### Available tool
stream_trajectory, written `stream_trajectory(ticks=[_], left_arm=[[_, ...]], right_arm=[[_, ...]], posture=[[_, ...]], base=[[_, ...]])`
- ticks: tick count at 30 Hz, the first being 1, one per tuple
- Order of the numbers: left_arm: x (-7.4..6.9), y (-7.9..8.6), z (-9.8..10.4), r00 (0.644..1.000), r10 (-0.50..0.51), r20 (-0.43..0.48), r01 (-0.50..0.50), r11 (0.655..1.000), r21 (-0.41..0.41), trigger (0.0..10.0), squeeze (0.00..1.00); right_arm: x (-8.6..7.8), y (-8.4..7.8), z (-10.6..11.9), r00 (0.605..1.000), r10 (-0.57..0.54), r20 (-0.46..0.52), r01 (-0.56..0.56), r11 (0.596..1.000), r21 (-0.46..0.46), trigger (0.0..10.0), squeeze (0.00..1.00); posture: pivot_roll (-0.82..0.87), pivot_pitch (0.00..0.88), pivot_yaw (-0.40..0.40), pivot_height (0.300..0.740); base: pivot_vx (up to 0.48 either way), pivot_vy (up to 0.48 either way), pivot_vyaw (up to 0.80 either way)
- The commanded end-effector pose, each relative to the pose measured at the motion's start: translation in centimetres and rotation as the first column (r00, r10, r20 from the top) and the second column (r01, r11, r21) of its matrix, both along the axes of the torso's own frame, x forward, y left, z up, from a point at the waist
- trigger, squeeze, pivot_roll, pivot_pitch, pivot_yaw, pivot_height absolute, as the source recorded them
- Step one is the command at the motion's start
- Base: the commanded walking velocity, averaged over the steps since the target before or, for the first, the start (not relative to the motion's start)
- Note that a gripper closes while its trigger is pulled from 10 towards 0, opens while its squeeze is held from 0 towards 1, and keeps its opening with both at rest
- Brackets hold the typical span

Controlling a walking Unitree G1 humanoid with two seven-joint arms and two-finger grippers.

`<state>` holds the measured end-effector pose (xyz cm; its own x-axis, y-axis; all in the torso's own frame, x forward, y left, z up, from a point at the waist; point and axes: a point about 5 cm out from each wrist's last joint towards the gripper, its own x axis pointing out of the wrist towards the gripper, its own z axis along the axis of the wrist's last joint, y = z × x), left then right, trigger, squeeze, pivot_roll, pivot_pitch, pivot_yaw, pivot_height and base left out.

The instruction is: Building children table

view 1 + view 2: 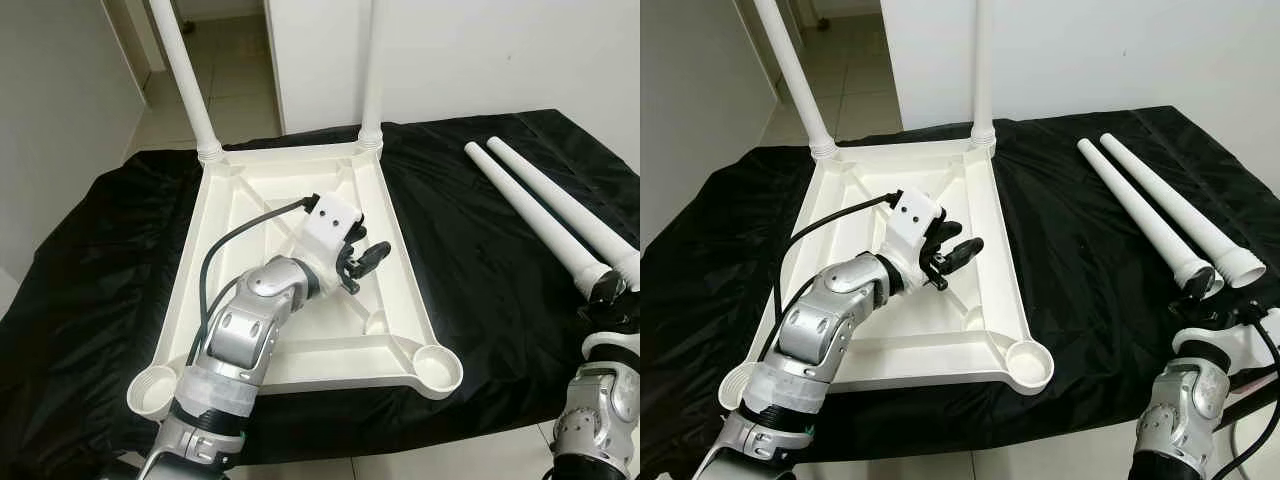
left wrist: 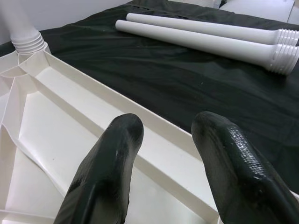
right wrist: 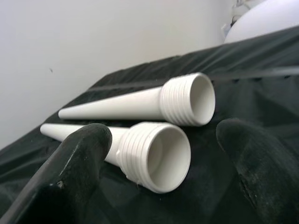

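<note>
A white plastic table top (image 1: 190, 262) lies upside down on the black cloth. Two white legs (image 1: 190, 90) (image 1: 372, 70) stand screwed into its far corners. Its two near corner sockets (image 1: 150, 388) (image 1: 437, 368) hold nothing. My left gripper (image 1: 365, 262) hovers open above the middle ribs of the underside, its fingers (image 2: 114, 154) pointing toward the right rim. Two loose legs (image 1: 532, 215) (image 1: 565, 205) lie side by side on the cloth at the right. My right gripper (image 1: 1200, 295) is open at their threaded ends, its fingers on either side of the nearer leg's mouth (image 3: 159, 156).
The black cloth (image 1: 480, 290) covers a low surface whose front edge runs just below the table top. A white wall (image 1: 480, 50) stands behind. A tiled floor (image 1: 235, 80) shows through an opening at the far left.
</note>
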<state>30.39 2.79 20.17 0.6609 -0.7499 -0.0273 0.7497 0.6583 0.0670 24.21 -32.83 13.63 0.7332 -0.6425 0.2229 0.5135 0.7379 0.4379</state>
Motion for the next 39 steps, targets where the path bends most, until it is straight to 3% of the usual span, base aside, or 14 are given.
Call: stream_trajectory(ticks=[1,13,18,23,36,37,38,39], left_arm=[[0.3,0.3,0.0,0.999,0.047,0.000,-0.047,0.999,0.005,10.0,0.00],[0.3,0.3,0.2,0.999,0.045,0.000,-0.045,0.999,0.008,10.0,0.00],[0.4,0.5,0.3,0.999,0.050,0.002,-0.050,0.999,0.013,10.0,0.00],[0.4,0.7,0.4,0.998,0.060,0.004,-0.060,0.998,0.012,10.0,0.00],[0.5,0.7,0.6,0.998,0.062,0.009,-0.062,0.998,0.008,10.0,0.00],[0.5,0.8,0.6,0.998,0.063,0.010,-0.063,0.998,0.009,10.0,0.00],[0.5,0.8,0.6,0.998,0.064,0.011,-0.064,0.998,0.010,10.0,0.00],[0.5,0.8,0.6,0.998,0.064,0.011,-0.064,0.998,0.010,10.0,0.00]], right_arm=[[0.6,0.2,-0.1,0.999,0.036,-0.014,-0.036,0.999,0.018,10.0,0.00],[2.4,-0.1,1.0,0.988,0.152,-0.019,-0.152,0.988,0.027,10.0,0.00],[3.1,-0.2,0.9,0.976,0.209,-0.066,-0.208,0.978,0.031,10.0,0.00],[3.7,0.6,0.4,0.951,0.278,-0.134,-0.278,0.960,0.018,10.0,0.00],[4.4,1.2,1.3,0.917,0.371,-0.149,-0.379,0.925,-0.028,10.0,0.00],[4.4,1.2,1.5,0.913,0.381,-0.146,-0.390,0.920,-0.034,4.5,0.00],[4.4,1.2,1.7,0.909,0.389,-0.146,-0.398,0.917,-0.037,0.0,0.00],[4.4,1.2,1.7,0.909,0.389,-0.146,-0.398,0.917,-0.037,0.0,0.00]], posture=[[-0.12,0.066,0.096,0.740],[-0.12,0.085,0.107,0.740],[-0.11,0.090,0.105,0.740],[-0.10,0.093,0.103,0.740],[-0.10,0.091,0.101,0.740],[-0.10,0.090,0.100,0.740],[-0.10,0.090,0.100,0.740],[-0.10,0.090,0.100,0.740]], base=[[0.000,0.000,0.00],[0.000,0.000,0.00],[0.000,0.000,0.00],[0.000,0.000,0.00],[0.000,0.000,0.00],[0.000,0.000,0.00],[0.000,0.000,0.00],[0.000,0.000,0.00]])
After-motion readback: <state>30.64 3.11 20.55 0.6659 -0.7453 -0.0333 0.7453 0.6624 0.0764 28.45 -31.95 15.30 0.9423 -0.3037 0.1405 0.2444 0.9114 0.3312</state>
